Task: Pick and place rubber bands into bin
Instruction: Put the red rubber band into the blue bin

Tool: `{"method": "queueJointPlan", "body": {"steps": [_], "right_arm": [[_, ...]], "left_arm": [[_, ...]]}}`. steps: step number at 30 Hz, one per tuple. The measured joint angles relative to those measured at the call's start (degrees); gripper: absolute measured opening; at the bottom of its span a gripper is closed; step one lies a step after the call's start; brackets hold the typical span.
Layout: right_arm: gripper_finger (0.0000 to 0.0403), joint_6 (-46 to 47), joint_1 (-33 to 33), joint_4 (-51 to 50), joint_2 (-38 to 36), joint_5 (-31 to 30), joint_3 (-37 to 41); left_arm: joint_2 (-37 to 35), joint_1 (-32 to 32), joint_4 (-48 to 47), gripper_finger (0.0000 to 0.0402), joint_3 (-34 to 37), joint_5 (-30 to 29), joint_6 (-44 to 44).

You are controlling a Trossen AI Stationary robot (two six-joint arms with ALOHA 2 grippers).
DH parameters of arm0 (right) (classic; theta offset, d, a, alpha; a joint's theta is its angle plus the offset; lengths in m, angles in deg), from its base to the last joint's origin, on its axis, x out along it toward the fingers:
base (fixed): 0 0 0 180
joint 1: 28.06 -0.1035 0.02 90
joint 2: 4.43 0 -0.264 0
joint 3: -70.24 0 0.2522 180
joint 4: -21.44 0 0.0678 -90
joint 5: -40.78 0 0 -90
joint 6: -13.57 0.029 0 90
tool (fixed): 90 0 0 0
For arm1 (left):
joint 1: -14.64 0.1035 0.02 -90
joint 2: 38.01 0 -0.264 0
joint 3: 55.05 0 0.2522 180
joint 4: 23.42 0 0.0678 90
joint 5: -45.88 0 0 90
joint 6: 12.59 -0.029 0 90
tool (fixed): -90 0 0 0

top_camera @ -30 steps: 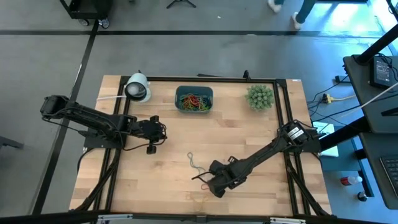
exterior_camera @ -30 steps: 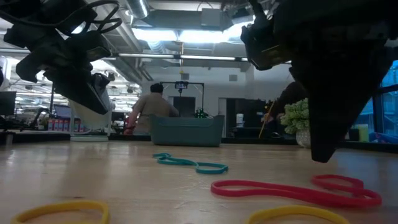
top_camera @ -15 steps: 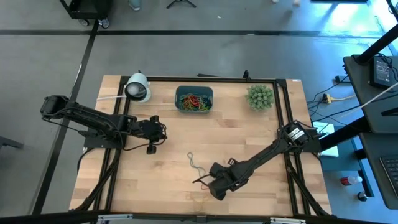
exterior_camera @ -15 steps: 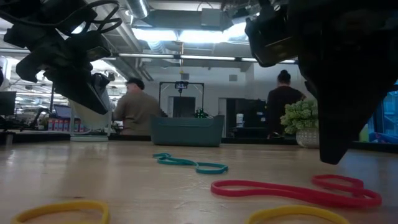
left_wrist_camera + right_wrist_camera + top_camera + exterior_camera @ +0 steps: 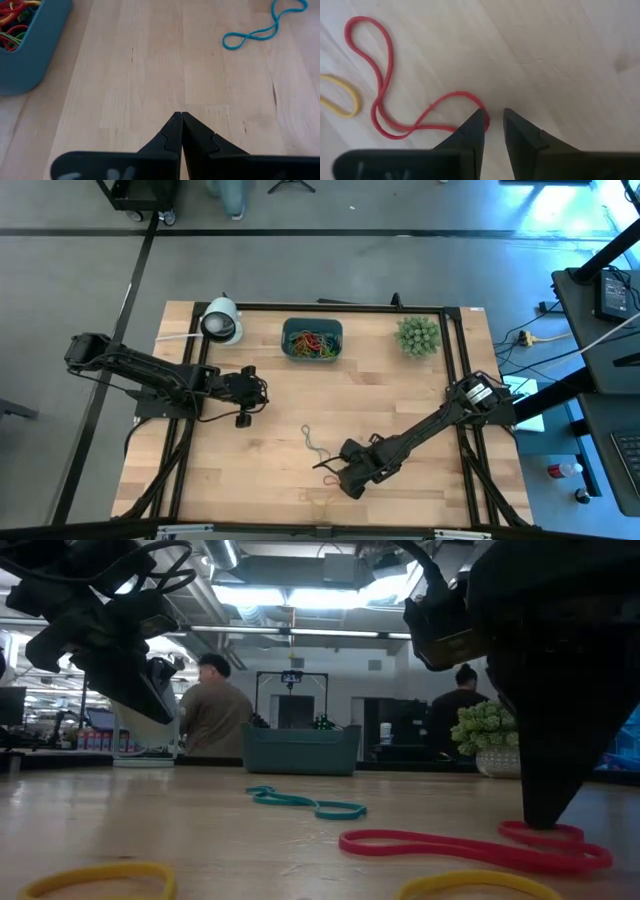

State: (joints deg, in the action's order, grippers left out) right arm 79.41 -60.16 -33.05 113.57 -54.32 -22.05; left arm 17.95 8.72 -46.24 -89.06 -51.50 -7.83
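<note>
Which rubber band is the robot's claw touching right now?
The red rubber band. The right gripper has one fingertip on its loop, while the yellow rubber band and the teal rubber band lie apart, untouched.

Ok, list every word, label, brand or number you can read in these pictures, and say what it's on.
None can be read.
Pale smudged marks on the left hand's dark body: too blurred.
Same on the right hand's body: too blurred.
The blue bin shows no lettering.
</note>
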Motion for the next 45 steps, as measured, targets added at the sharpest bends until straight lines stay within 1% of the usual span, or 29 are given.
{"method": "queueJointPlan", "body": {"steps": [5, 11, 17, 22, 26, 29, 33, 40, 45], "right_arm": [[0.0012, -1.66, 0.02, -0.56, 0.13, 0.08, -0.22], [0.0003, -1.55, 0.02, -0.81, -1.02, -0.6, -0.1], [0.0002, -1.82, 0.33, -3.94, -7.05, -7.51, -0.04], [0.0002, -2.6, 2.81, -7.59, -12.67, -16.91, 0.04], [0.0001, -7.51, 6.85, -7.44, -16.09, -20.08, -0.04], [0.0001, -12.58, 11.28, -6.63, -17.64, -20.68, -0.61], [0.0, -20.33, 17.91, -6.31, -17.55, -20.75, -4.02], [0.0, -37.43, 28.91, 2.21, -17.6, -21.05, -10.92], [0.0, -46.67, 35.64, 9.5, -17.62, -21.03, -12.94]], "left_arm": [[0.0, 0.02, 0.0, 0.0001, 0.0, 0.0, -0.02], [0.0, 0.0, 0.02, 0.0001, 0.0, 0.0, -0.01], [0.02, 0.0, 0.31, 0.0003, 0.0, -0.02, -0.02], [0.02, 0.02, 0.33, 0.0001, 0.0, -0.08, -0.02], [0.02, 0.0, 0.42, 0.0003, 0.0, -0.23, -0.82], [0.02, 0.02, 0.42, 0.0001, 0.0, -0.24, -1.51], [0.02, 0.01, 0.37, 0.0003, 0.0, -0.25, -1.53], [0.02, 0.02, 0.35, 0.0001, 0.0, -0.63, -2.83], [0.02, 0.01, 0.33, 0.0002, 0.0, -0.63, -3.63]]}}
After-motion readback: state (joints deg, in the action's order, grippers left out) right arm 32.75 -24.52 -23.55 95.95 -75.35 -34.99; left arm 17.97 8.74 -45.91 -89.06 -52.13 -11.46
